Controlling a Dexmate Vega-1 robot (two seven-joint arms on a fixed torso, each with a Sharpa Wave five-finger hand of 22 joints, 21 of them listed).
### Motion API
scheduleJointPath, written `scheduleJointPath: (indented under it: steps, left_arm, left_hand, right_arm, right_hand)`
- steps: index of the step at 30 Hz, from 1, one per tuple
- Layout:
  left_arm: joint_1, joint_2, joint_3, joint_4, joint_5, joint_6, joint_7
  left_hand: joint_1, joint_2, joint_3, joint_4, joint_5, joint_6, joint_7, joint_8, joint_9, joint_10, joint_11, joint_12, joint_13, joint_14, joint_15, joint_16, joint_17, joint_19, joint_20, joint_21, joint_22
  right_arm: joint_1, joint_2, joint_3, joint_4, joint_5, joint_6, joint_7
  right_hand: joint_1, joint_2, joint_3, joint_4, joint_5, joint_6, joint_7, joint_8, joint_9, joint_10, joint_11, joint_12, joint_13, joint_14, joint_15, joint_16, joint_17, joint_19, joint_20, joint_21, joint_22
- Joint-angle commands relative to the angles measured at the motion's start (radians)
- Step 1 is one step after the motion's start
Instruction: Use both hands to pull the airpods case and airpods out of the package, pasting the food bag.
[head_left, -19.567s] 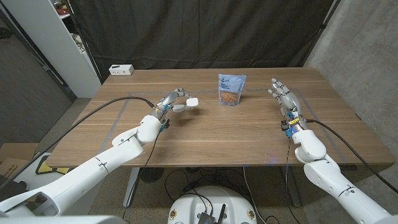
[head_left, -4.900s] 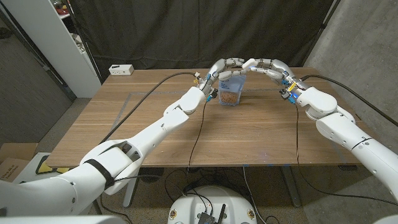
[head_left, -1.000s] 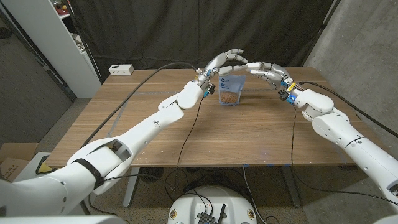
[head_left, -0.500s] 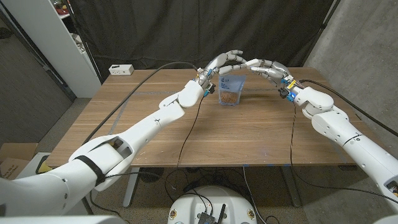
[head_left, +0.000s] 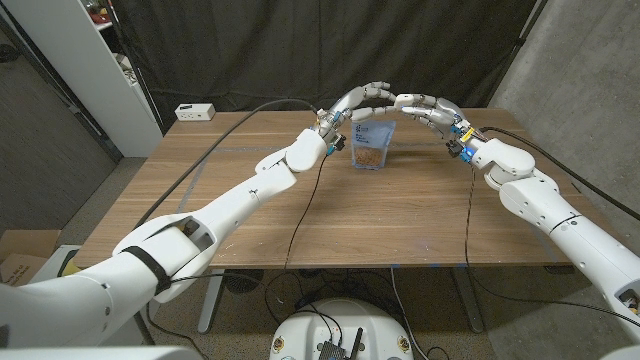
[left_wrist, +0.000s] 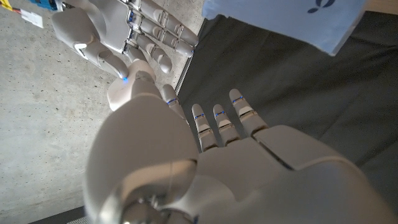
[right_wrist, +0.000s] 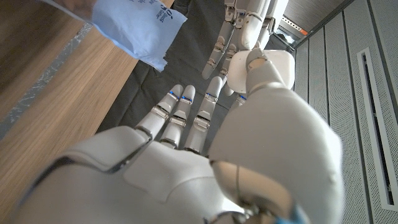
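food bag (head_left: 373, 144) upright on the far middle of the wooden table (head_left: 330, 215), blue with a clear window of brownish contents, label too small to read. above it, left hand (head_left: 358, 100) and right hand (head_left: 424, 108) raised in the air, reaching toward each other from either side, fingertips meeting or nearly meeting over the bag's top; cannot tell whether touching. small white thing (head_left: 399, 100) at the meeting point, apparently pinched between the fingertips, but which hand has it cannot be told, and whether case or something else too small to make out. other fingers of both hands spread and gently curved. in the left wrist view, palm side of left hand with fingers extended, right hand (left_wrist: 130, 34) beyond it, a corner of the blue bag (left_wrist: 286, 22) cut off at the edge. in the right wrist view, right hand's fingers likewise extended, bag corner (right_wrist: 134, 28) over the table (right_wrist: 50, 112). black curtain (head_left: 300, 50) behind the table, grey wall (head_left: 590, 90) on the right, white shelf unit (head_left: 85, 70) on the far left, small white box (head_left: 196, 112) at the far left corner of the tabletop, cables (head_left: 230, 150) trailing across the wood.
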Motion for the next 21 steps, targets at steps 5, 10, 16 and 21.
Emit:
scheduleJointPath:
  steps: [5, 10, 16, 21]
  left_arm:
    - [-0.003, 0.008, -0.008, 0.007, -0.027, -0.041, -0.031]
    - [0.005, 0.018, -0.014, -0.010, -0.033, -0.042, -0.043]
    - [0.019, 0.033, -0.021, -0.048, -0.023, -0.015, -0.045]
    - [0.026, 0.047, -0.022, -0.075, -0.012, 0.004, -0.053]
  left_hand:
    - [-0.012, -0.009, -0.010, -0.001, 0.004, 0.002, -0.001, 0.002, -0.003, 0.007, 0.001, 0.006, 0.004, -0.003, -0.035, 0.006, 0.003, 0.002, -0.001, 0.004, 0.004]
    - [-0.012, -0.012, -0.013, -0.002, 0.009, 0.021, 0.000, 0.011, -0.006, 0.015, -0.003, 0.009, 0.005, 0.000, -0.034, 0.007, 0.002, 0.005, -0.002, 0.005, 0.004]
    - [-0.009, -0.014, -0.015, -0.004, 0.013, 0.037, 0.002, 0.017, -0.010, 0.024, -0.008, 0.013, 0.006, 0.004, -0.037, 0.008, 0.002, 0.005, -0.002, 0.006, 0.004]
    - [-0.004, -0.018, -0.017, -0.008, 0.017, 0.028, 0.007, 0.013, -0.012, 0.014, -0.004, 0.009, 0.007, -0.001, -0.030, 0.006, 0.001, 0.005, 0.001, 0.006, 0.004]
  right_arm:
    - [0.008, 0.018, -0.002, 0.021, 0.018, -0.020, -0.010]
    - [0.002, 0.021, 0.003, 0.019, 0.024, -0.025, -0.021]
    - [0.000, 0.023, 0.002, 0.018, 0.023, -0.021, -0.019]
    - [-0.007, 0.021, 0.006, 0.006, 0.023, -0.020, -0.027]
  right_hand:
    - [0.014, -0.006, 0.007, -0.007, 0.019, 0.167, 0.159, 0.075, 0.011, 0.013, -0.001, 0.004, 0.006, 0.009, -0.131, -0.003, 0.001, 0.009, -0.002, -0.004, 0.003]
    - [0.018, -0.004, 0.013, -0.007, 0.031, 0.145, 0.164, 0.068, 0.015, 0.010, 0.002, 0.003, 0.007, 0.010, -0.132, -0.006, 0.002, 0.011, -0.002, -0.004, 0.004]
    - [0.022, 0.003, 0.021, -0.006, 0.041, 0.129, 0.168, 0.064, 0.020, 0.007, 0.005, -0.002, 0.004, 0.009, -0.128, -0.010, 0.003, 0.011, -0.002, -0.005, 0.004]
    - [0.022, 0.004, 0.023, -0.005, 0.045, 0.133, 0.166, 0.067, 0.023, 0.007, 0.004, -0.003, 0.004, 0.010, -0.128, -0.011, 0.003, 0.012, -0.003, -0.005, 0.004]
